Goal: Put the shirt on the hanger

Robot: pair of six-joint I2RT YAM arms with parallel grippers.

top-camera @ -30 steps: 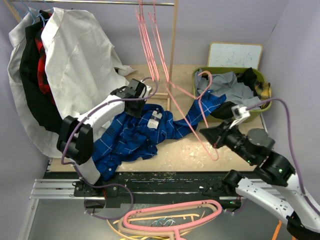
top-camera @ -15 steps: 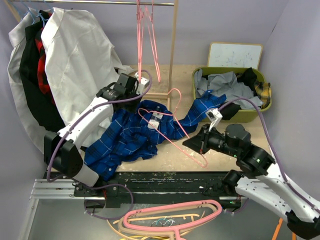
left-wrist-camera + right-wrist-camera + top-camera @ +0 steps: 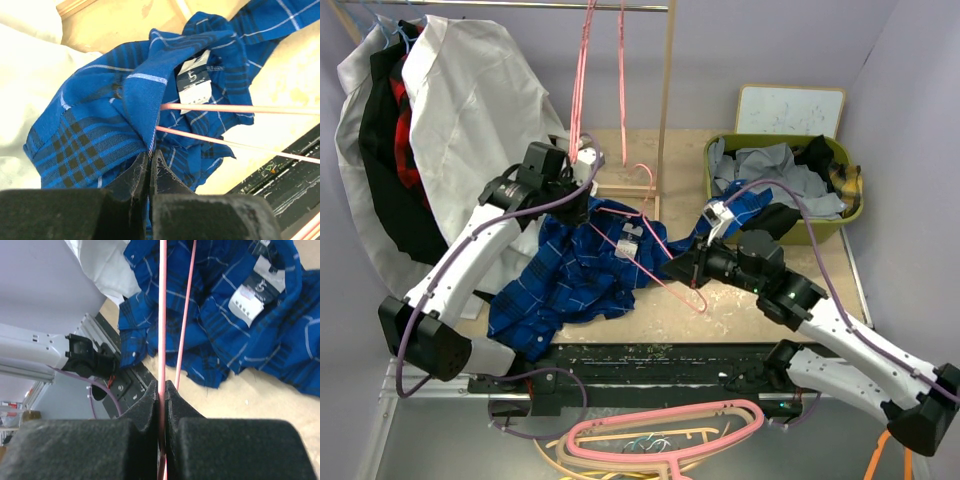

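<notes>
The royal-blue checked shirt [image 3: 570,280] lies crumpled on the wooden table, collar and white label [image 3: 627,243] facing up. My left gripper [image 3: 582,200] is shut on a fabric edge beside the collar [image 3: 150,152] and holds it raised. My right gripper [image 3: 672,272] is shut on one wire of the thin pink hanger [image 3: 698,303]. The hanger reaches left over the shirt, with its far end at the collar opening. In the left wrist view two hanger wires [image 3: 225,108] spread apart to the right just below the label. In the right wrist view the hanger [image 3: 161,315] runs straight up from my right gripper [image 3: 161,385] over the shirt [image 3: 225,335].
A large white garment [image 3: 470,110] hangs on the rail at back left, close to my left arm. Thin pink hangers [image 3: 582,80] dangle beside a wooden post [image 3: 666,100]. A green basket [image 3: 855,205] of grey clothes stands at the right. A thicker pink hanger [image 3: 660,435] lies below the rail mount.
My left gripper has shut on the shirt's edge and drawn it a little left. My right arm has carried the hanger leftward, from beside the basket to over the shirt's collar.
</notes>
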